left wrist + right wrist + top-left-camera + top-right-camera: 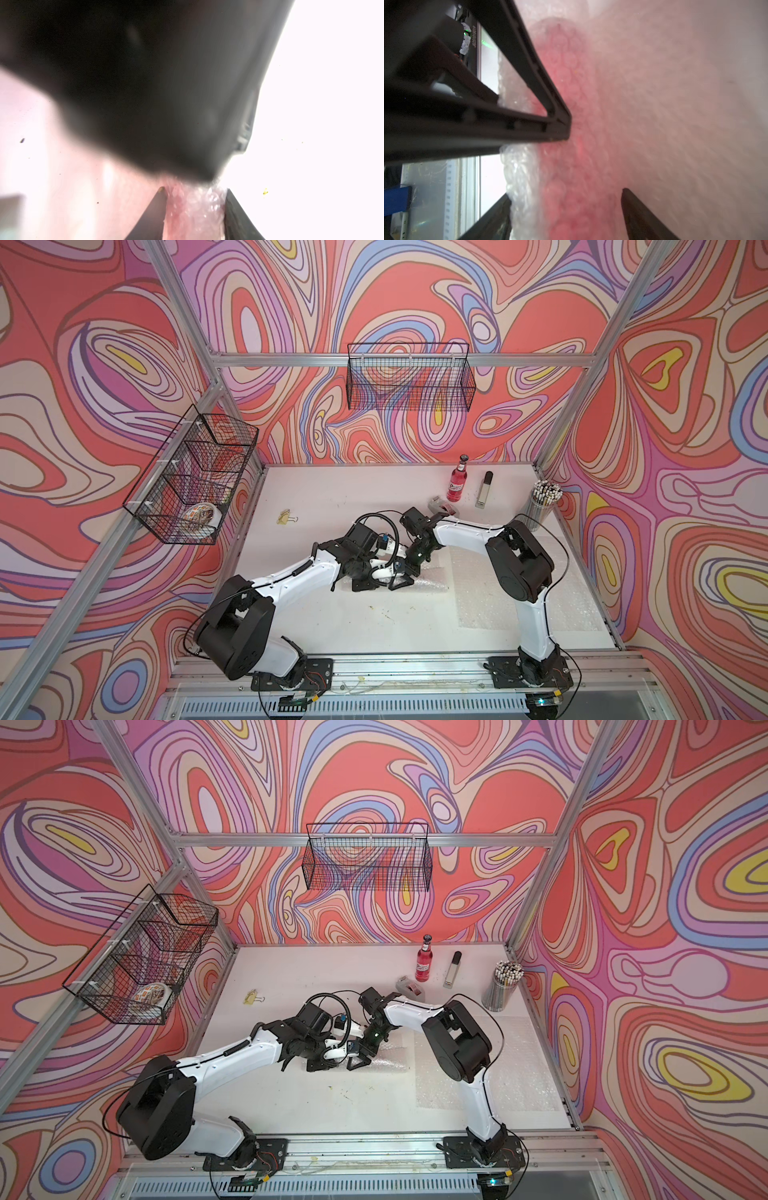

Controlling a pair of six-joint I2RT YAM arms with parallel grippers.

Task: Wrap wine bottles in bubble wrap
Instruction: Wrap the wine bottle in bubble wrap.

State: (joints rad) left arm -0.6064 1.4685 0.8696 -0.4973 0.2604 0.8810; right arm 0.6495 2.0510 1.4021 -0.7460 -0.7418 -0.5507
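My left gripper [195, 193] is clenched on the bubble wrap [193, 207] rolled round a bottle [577, 87] lying mid-table. My right gripper [566, 194] is released, jaws apart, straddling the same bundle. Flat beside it, right: second sheet [519, 593]. Back, upright: other bottle [457, 483].

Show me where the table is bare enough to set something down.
Free: back left table, between the binder clip and the upright bottle; and the front strip left of the flat bubble wrap. Crowded: back right, with tape dispenser, silver bar and pencil cup; and the middle, where the left end effector and right end effector meet at the wrapped bottle.
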